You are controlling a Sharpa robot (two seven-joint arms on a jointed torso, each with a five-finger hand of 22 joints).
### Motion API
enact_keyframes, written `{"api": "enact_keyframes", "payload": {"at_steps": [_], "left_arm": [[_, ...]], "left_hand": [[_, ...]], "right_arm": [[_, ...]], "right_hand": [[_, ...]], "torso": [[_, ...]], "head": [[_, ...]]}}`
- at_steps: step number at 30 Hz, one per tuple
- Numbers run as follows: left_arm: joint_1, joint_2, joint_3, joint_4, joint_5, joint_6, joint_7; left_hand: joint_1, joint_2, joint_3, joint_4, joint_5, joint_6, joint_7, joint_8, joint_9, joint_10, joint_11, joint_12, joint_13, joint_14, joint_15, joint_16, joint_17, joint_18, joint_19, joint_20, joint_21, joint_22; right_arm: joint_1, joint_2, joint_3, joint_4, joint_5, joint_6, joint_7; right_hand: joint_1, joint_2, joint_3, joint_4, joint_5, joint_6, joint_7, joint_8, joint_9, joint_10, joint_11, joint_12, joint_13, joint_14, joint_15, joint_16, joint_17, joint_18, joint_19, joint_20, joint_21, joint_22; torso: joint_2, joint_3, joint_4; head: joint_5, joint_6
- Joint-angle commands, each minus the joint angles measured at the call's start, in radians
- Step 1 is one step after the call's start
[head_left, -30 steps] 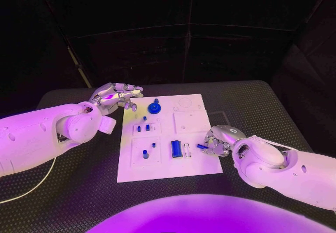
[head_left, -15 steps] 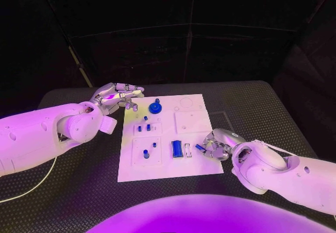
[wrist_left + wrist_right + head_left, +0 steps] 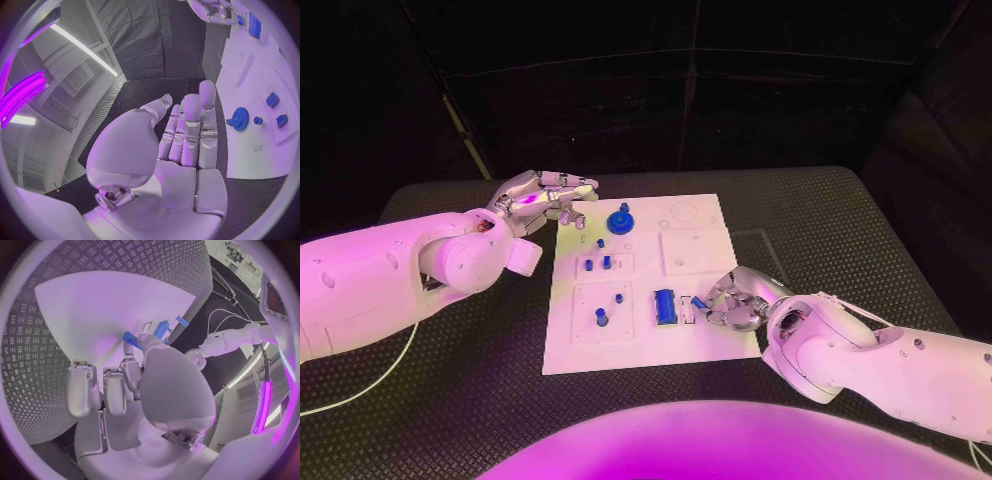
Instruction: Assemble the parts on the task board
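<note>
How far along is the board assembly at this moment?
Several blue parts already sit in recesses on the task board, plus a blue gear. The right hand pinches a small blue piece over the board. The left hand hovers open.

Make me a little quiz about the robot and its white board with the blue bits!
1. True or false: the left hand holds a blue part.
2. Which hand pinches a small blue part over the task board? A) left B) right
3. Fill in: the round blue gear sits at the board's ____ end, away from the robot.

Key: 1. False, its fingers are apart and hold nothing. 2. B, the right hand. 3. far.
</note>
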Motion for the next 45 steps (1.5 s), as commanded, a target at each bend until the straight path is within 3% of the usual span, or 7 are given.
{"api": "enact_keyframes", "payload": {"at_steps": [1,7,15,25,30,36,45], "left_arm": [[0.002,0.003,0.001,0.002,-0.001,0.013,0.001],[0.002,0.008,0.001,0.002,-0.001,0.012,0.000],[0.003,0.012,0.001,0.001,-0.001,0.012,-0.001],[0.003,0.013,0.001,0.000,-0.001,0.013,-0.002],[0.003,0.013,0.001,0.000,-0.001,0.013,-0.003],[0.003,0.012,0.001,-0.001,-0.001,0.014,-0.004],[0.003,0.010,0.001,0.000,-0.001,0.000,0.005]], "left_hand": [[-0.001,0.006,-0.005,0.002,0.004,-0.008,0.001,0.003,0.000,-0.007,0.000,0.004,0.002,-0.008,0.002,-0.004,-0.002,0.019,0.000,0.006,-0.004,-0.001],[-0.001,0.006,-0.005,0.002,0.004,-0.008,0.001,0.003,0.000,-0.007,0.000,0.004,0.002,-0.008,0.002,-0.004,-0.002,0.019,0.000,0.006,-0.004,-0.001],[-0.001,0.006,-0.005,0.002,0.004,-0.008,0.001,0.003,0.000,-0.007,0.000,0.004,0.002,-0.008,0.002,-0.004,-0.002,0.019,0.000,0.006,-0.004,-0.001],[-0.001,0.006,-0.005,0.002,0.004,-0.008,0.001,0.003,0.000,-0.007,0.000,0.004,0.002,-0.008,0.002,-0.004,-0.002,0.019,0.000,0.006,-0.004,-0.001],[-0.001,0.006,-0.005,0.002,0.004,-0.008,0.001,0.003,0.000,-0.007,0.000,0.004,0.002,-0.008,0.002,-0.004,-0.002,0.019,0.000,0.006,-0.004,-0.001],[-0.003,0.007,-0.007,0.004,0.004,-0.009,0.001,0.005,0.000,-0.008,0.000,0.006,0.002,-0.009,0.002,-0.003,-0.002,0.019,0.000,0.007,-0.005,-0.002],[-0.002,0.008,-0.008,0.004,0.004,-0.009,0.001,0.005,0.000,-0.009,0.000,0.006,0.002,-0.008,0.002,-0.002,-0.001,0.019,0.001,0.007,-0.005,-0.002]], "right_arm": [[0.001,0.011,0.000,-0.005,0.063,-0.029,0.019],[0.002,0.036,0.000,-0.024,0.080,0.004,0.013],[0.002,0.058,0.000,-0.042,0.092,0.036,0.012],[0.002,0.067,0.000,-0.046,0.093,0.041,0.015],[0.002,0.067,0.000,-0.045,0.094,0.042,0.018],[0.002,0.062,0.000,-0.037,0.090,0.036,0.026],[0.002,0.043,0.000,-0.025,0.022,0.022,0.038]], "right_hand": [[-0.012,-0.010,0.008,0.003,-0.003,0.010,-0.004,0.006,0.034,0.004,0.005,0.004,0.008,0.087,-0.006,0.005,0.189,-0.004,0.036,-0.004,0.005,0.083],[-0.085,-0.018,-0.010,0.020,0.055,0.011,-0.002,0.007,0.041,0.005,0.008,0.003,0.007,0.087,-0.004,0.003,0.186,-0.004,0.035,-0.002,0.003,0.081],[-0.156,-0.021,-0.063,0.021,0.074,0.010,0.000,0.004,0.047,0.001,0.010,-0.005,0.002,0.085,-0.002,-0.001,0.179,-0.002,0.031,0.000,-0.003,0.074],[-0.202,-0.013,-0.131,0.022,0.008,0.008,0.001,-0.002,0.050,0.000,0.012,-0.008,0.001,0.084,-0.001,-0.004,0.176,-0.001,0.030,0.001,-0.007,0.070],[-0.238,-0.009,-0.174,0.023,-0.063,0.009,0.002,-0.005,0.052,-0.001,0.013,-0.008,0.002,0.084,0.001,-0.004,0.176,-0.001,0.029,0.003,-0.009,0.069],[-0.276,0.005,-0.221,0.025,-0.113,0.011,0.000,-0.007,0.054,0.001,0.012,-0.004,0.005,0.085,0.000,-0.004,0.176,-0.001,0.030,0.003,-0.008,0.071],[-0.282,0.008,-0.230,0.025,-0.117,0.012,0.000,-0.007,0.055,0.001,0.012,-0.004,0.005,0.085,0.000,-0.005,0.176,-0.001,0.030,0.002,-0.008,0.071]], "torso": [[0.000,0.0005,-0.0003],[0.000,-0.0006,0.0018],[-0.002,0.0004,0.0000],[-0.001,0.0011,-0.0007],[-0.001,0.0010,-0.0003],[-0.002,0.0014,-0.0015],[-0.001,0.0008,-0.0022]], "head": [[0.007,0.000],[0.008,0.000],[0.013,0.000],[0.015,0.000],[0.016,0.000],[0.017,0.000],[0.017,0.000]]}}
